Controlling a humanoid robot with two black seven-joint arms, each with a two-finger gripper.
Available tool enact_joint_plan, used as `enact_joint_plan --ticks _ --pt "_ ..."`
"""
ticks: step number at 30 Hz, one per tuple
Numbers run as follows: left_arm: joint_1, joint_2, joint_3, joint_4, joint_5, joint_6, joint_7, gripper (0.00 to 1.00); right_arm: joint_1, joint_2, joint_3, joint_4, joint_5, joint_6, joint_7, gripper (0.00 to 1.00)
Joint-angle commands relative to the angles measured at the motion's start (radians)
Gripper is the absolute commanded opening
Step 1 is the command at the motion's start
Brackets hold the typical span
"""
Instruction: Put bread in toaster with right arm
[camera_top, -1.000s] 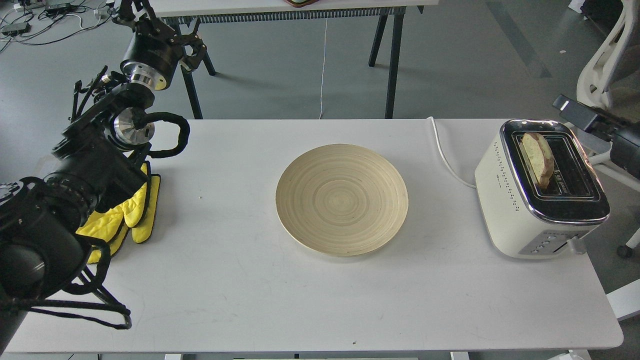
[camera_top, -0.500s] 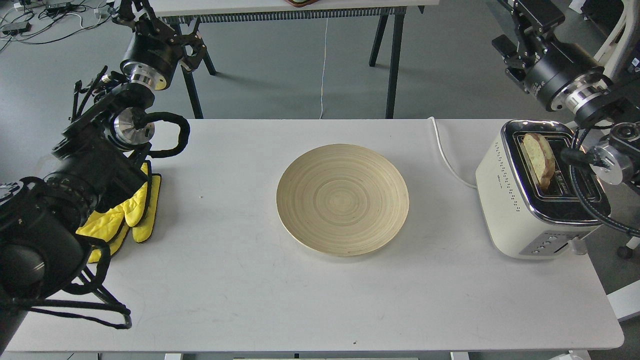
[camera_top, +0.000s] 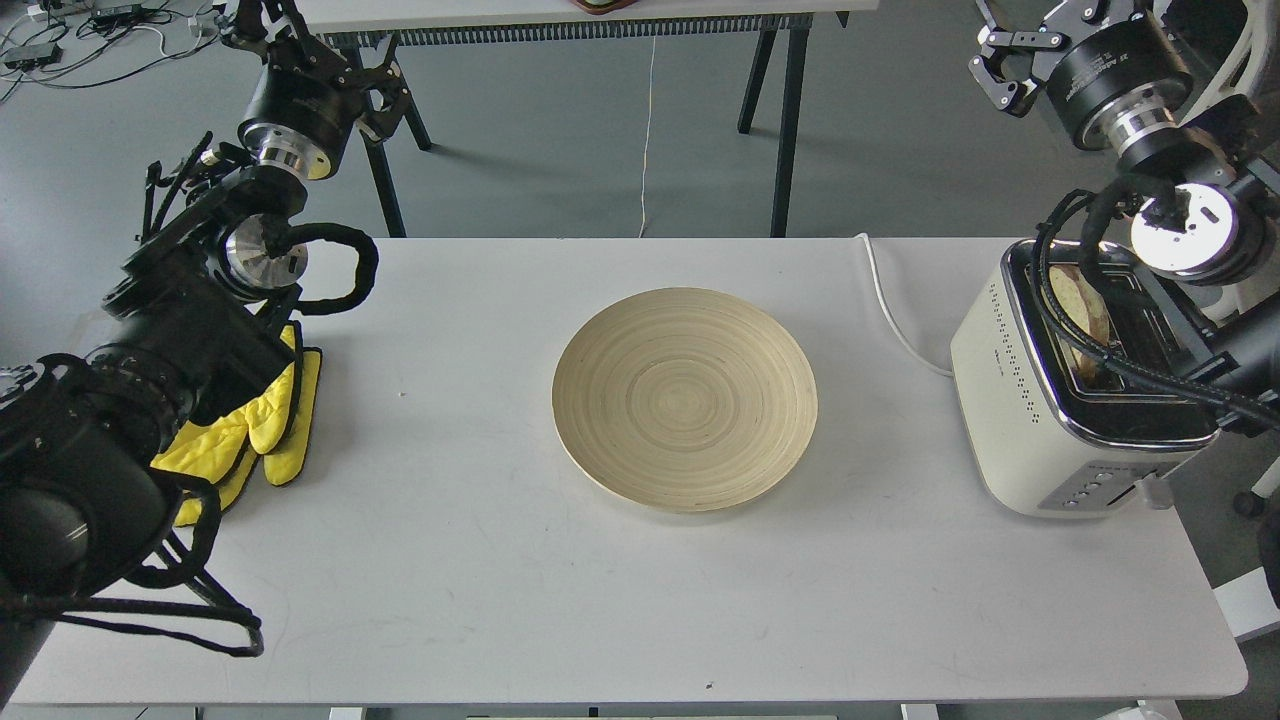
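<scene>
The bread (camera_top: 1084, 298) stands upright in the left slot of the cream-white toaster (camera_top: 1010, 400) at the table's right end, its top poking out. Black cables of my right arm cross in front of it. My right gripper (camera_top: 1040, 35) is raised behind and above the toaster, away from the bread; its fingers are dark and partly cut by the frame's top, so I cannot tell how they stand. My left gripper (camera_top: 310, 45) is up at the far left, beyond the table, also too dark to read.
A round beige wooden plate (camera_top: 685, 400) lies bare at the table's middle. A yellow glove (camera_top: 270, 420) lies at the left under my left arm. The toaster's white cord (camera_top: 890, 310) runs off the back edge. A second table's legs stand behind.
My right arm has swung up from low at the right edge to high behind the toaster. The bread stays in the slot. The left arm has not moved.
</scene>
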Motion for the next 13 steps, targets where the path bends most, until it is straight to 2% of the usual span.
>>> enact_joint_plan --ticks 1,4,13 --pt "0.001 0.000 -0.003 0.000 0.000 0.000 0.000 1.00 0.000 0.031 0.079 -0.068 0.039 0.062 -0.060 1.00" --pt "-0.001 0.003 -0.004 0.000 -0.002 0.000 0.001 1.00 0.000 0.052 0.100 -0.070 0.039 0.076 -0.072 1.00" --pt "0.001 0.000 -0.001 0.000 -0.002 0.000 -0.002 1.00 0.002 0.061 0.093 -0.054 0.039 0.117 -0.060 1.00"
